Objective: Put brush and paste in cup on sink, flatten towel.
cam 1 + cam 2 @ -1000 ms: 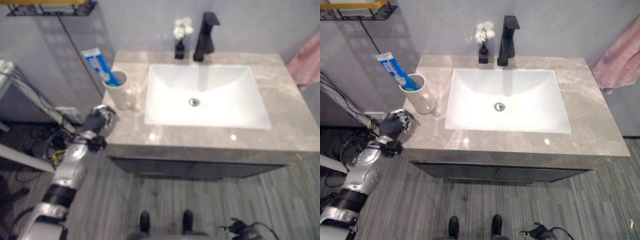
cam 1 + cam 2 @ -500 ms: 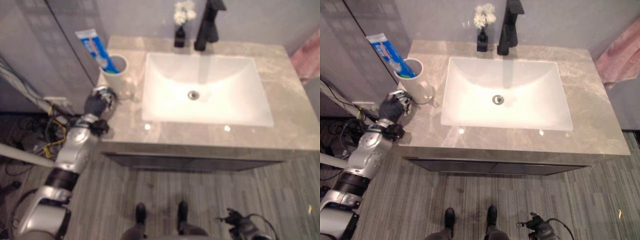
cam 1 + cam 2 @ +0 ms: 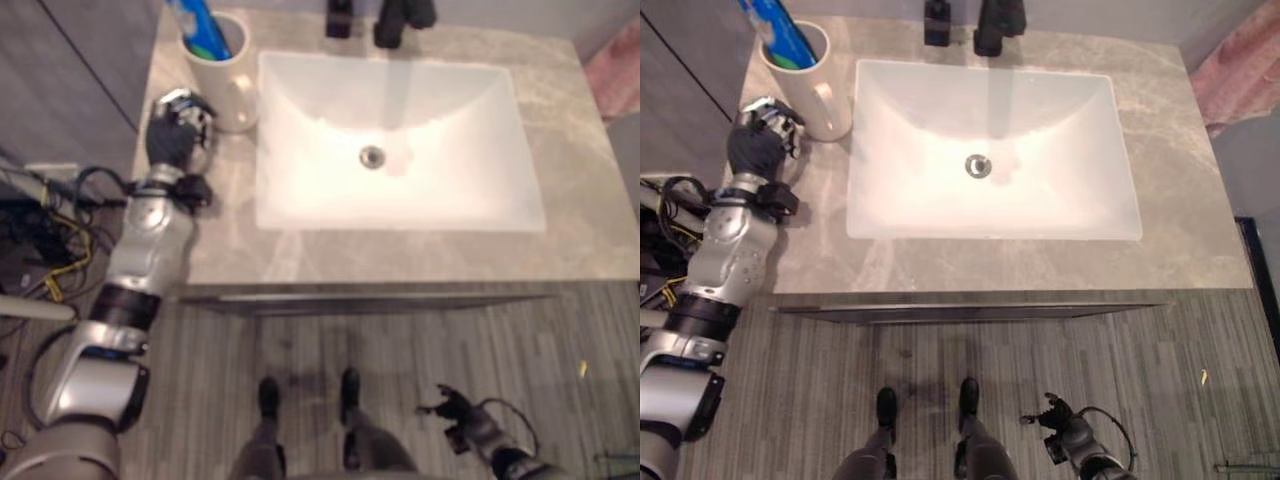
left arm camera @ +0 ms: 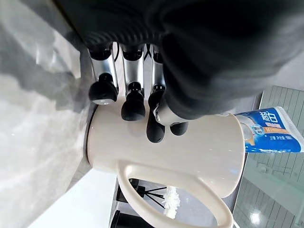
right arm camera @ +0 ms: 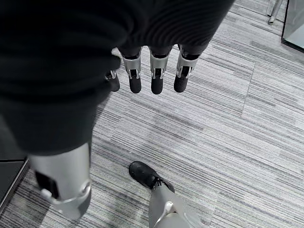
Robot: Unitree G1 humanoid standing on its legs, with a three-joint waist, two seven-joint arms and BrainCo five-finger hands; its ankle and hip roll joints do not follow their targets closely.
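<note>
A white mug-shaped cup (image 3: pixel 228 88) stands on the grey stone counter (image 3: pixel 420 258) at its back left corner, left of the white sink (image 3: pixel 400 150). A blue toothpaste tube (image 3: pixel 780 28) sticks out of it, with something green (image 3: pixel 790 62) beside the tube. My left hand (image 3: pixel 175 130) hovers just left of the cup, its relaxed fingertips (image 4: pixel 134 108) close to the cup's side (image 4: pixel 180 147) and holding nothing. My right hand (image 3: pixel 1068 436) hangs low by the floor, its fingers (image 5: pixel 156 76) straight and empty. A pink towel (image 3: pixel 1240 70) hangs at the far right.
A black tap (image 3: pixel 402 12) and a small dark bottle (image 3: pixel 340 16) stand behind the basin. The cup's handle (image 4: pixel 175 190) faces the sink. A dark wall panel (image 3: pixel 70 80) runs left of the counter, with loose wires (image 3: pixel 40 240) on the floor below.
The camera has tipped down and forward, so the whole scene has slid up. My left hand has moved forward along the counter's left edge, still just beside the cup.
</note>
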